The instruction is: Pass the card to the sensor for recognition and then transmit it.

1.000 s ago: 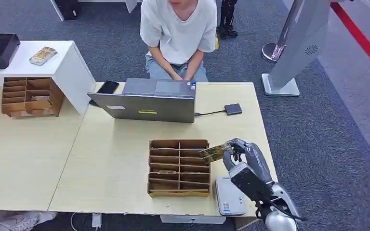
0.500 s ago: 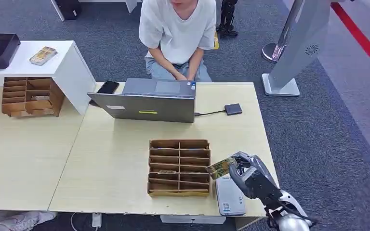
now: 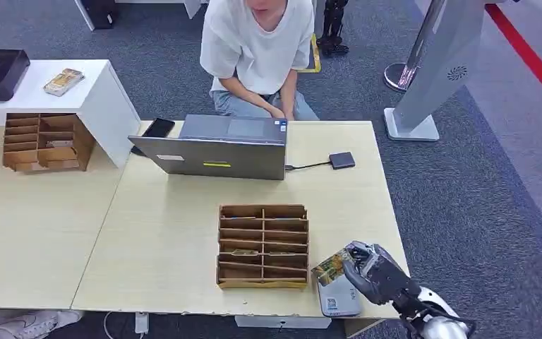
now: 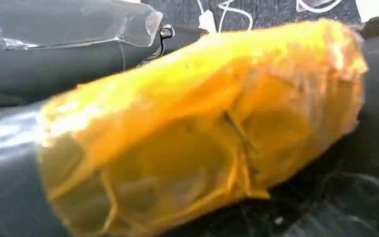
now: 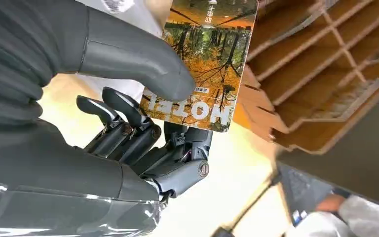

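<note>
1. Your right hand (image 3: 374,272) is closed on the thin printed card with an orange autumn-tree picture (image 3: 330,266). In the right wrist view the thick grey thumb (image 5: 143,61) presses on the card's face (image 5: 205,59) and the darker fingers back it from behind.
2. The card juts out of the hand, tilted, over the far end of the flat white sensor box (image 3: 336,295), which lies just beneath the hand at the table's edge.
3. I judge the card light, stiff and glossy, so it could slide in the pinch. Hold it by one end, as now, and leave most of its face free for the reader.
4. Just beside the hand, on its inner side, stands the brown cardboard divider tray (image 3: 262,246).
5. Well beyond the hand sit the grey laptop (image 3: 215,148) and a seated person in a white shirt (image 3: 260,46).
6. Whether your left hand is open or closed, I cannot tell; its wrist view is a blurred yellow shape.
</note>
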You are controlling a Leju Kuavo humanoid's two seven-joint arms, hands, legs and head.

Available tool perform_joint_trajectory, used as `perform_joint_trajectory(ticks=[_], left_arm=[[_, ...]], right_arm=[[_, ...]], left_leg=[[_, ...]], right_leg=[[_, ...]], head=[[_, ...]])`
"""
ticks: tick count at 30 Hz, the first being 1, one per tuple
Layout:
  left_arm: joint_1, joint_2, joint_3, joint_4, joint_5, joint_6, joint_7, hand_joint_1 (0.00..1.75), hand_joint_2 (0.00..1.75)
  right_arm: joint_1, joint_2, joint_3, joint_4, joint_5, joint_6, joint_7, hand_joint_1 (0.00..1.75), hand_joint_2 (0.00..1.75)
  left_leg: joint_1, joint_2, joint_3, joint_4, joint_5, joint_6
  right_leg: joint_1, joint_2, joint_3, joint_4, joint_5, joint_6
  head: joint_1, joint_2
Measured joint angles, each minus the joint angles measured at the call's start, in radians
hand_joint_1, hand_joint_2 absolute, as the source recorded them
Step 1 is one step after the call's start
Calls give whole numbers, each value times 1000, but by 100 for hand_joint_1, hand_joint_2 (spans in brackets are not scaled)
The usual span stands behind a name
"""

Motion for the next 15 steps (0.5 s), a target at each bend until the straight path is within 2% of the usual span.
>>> perform_joint_trajectory(ticks=[9, 15], left_arm=[[-1, 6, -57, 0, 1, 1, -9, 0, 0], [0, 10, -88, 0, -9, 43, -15, 0, 0]], right_arm=[[-10, -50, 32, 42, -13, 5, 10, 175, 175], [-16, -63, 44, 58, -17, 12, 11, 175, 175]], left_leg=[[0, 0, 0, 0, 0, 0], [0, 0, 0, 0, 0, 0]], right_leg=[[0, 0, 0, 0, 0, 0], [0, 0, 0, 0, 0, 0]], head=[[0, 0], [0, 0]])
